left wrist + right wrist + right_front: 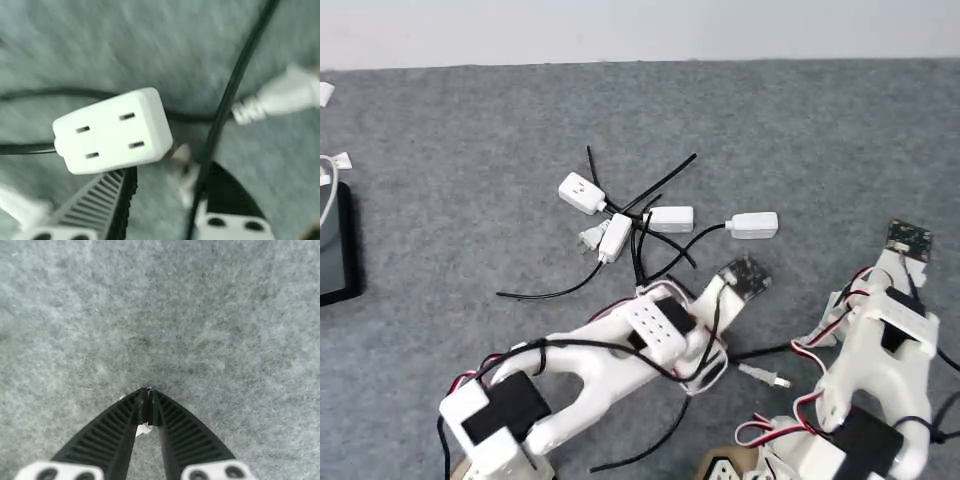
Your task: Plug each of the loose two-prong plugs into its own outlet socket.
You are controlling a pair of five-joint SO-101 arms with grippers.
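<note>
A dark slab [335, 240] sits at the left edge of the grey table [440, 130]. Toward the middle, four white outlet sockets lie among tangled black cables [655, 190]: the leftmost socket [582, 193], the two middle sockets [670, 219] and the rightmost socket [753, 225]. A white plug [614, 237] rests just beside the left middle one.

The left arm [610, 365] stretches across in front of them. Its left claw [172, 170] is released, with a black cable running between the spread fingers. A double socket [112, 131] sits face-up just off one finger [100, 200], and a second plug [287, 95] lies a little beyond.

A loose plug [760, 374] lies on the table between the two arms. At right, the right arm [880, 360] holds its right claw [146, 392] clenched over the table, tips touching.
</note>
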